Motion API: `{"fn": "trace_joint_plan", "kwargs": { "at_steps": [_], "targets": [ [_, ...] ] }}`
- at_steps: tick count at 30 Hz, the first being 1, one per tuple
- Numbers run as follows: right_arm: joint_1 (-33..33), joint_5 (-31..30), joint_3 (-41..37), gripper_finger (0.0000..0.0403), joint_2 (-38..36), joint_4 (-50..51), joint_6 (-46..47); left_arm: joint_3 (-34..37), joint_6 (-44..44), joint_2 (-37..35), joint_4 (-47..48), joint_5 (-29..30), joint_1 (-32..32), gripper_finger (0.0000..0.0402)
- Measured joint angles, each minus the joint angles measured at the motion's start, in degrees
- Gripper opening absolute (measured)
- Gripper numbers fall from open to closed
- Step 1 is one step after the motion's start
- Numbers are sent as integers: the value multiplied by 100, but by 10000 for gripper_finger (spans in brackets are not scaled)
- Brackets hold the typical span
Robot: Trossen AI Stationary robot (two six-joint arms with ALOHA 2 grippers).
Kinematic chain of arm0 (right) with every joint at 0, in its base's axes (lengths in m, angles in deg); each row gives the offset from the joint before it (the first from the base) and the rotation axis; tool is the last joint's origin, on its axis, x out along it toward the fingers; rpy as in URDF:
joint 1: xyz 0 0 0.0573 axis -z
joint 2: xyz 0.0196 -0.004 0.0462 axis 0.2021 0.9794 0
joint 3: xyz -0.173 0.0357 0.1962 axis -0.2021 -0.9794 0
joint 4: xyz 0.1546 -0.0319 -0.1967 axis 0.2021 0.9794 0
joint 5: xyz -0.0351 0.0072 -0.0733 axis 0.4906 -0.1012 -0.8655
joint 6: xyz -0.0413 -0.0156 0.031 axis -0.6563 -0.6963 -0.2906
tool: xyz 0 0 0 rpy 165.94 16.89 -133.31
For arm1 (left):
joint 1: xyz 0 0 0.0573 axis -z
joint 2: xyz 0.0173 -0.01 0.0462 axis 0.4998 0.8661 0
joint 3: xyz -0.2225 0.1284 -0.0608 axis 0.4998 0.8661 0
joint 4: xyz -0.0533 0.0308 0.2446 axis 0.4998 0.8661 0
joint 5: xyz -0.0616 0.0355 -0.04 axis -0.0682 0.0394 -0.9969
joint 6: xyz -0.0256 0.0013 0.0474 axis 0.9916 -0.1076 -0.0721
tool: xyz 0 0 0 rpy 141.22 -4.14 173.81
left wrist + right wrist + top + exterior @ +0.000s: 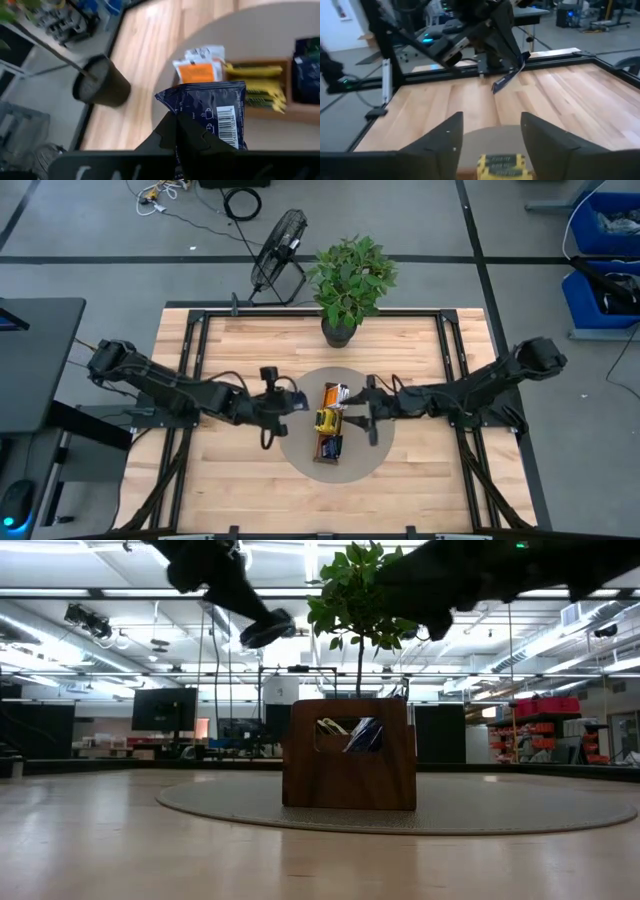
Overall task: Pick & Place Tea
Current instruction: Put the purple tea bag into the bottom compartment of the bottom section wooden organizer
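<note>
A long wooden tray (318, 452) lies on a round grey mat (295, 455) at the table's middle. It holds tea sachets: orange (197, 71) at the far end, yellow (255, 85) in the middle, navy (307, 65) at the near end. My left gripper (296, 402) hovers left of the tray's far end, shut on a navy tea sachet (212, 112). My right gripper (362, 420) stands open right of the tray, its fingers (442, 145) spread above a yellow sachet (502, 165), touching nothing. My left gripper pinches the navy sachet between its two fingers (182, 137) at one edge (187, 117), near a corner. The rest of the sachet sticks out flat past the fingertips. In the right wrist view the sachet (510, 75) slants downward, lifted clear of the table.
A potted plant (348, 280) stands at the table's far edge behind the tray. A black fan (278, 255) sits on the floor beyond it. Bare wood lies left and right of the mat. Blue bins (605, 250) are off the table at the far right.
</note>
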Motion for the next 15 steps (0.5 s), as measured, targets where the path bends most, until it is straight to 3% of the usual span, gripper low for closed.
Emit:
{"fn": "trace_joint_plan", "kwargs": {
  "at_steps": [6,15],
  "targets": [
    [281,0,707,237,568,468,41,0,-559,0,-496,24,-143,3],
    [604,4,1651,229,1310,843,186,0,-785,-2,-657,24,-175,3]
  ]
}}
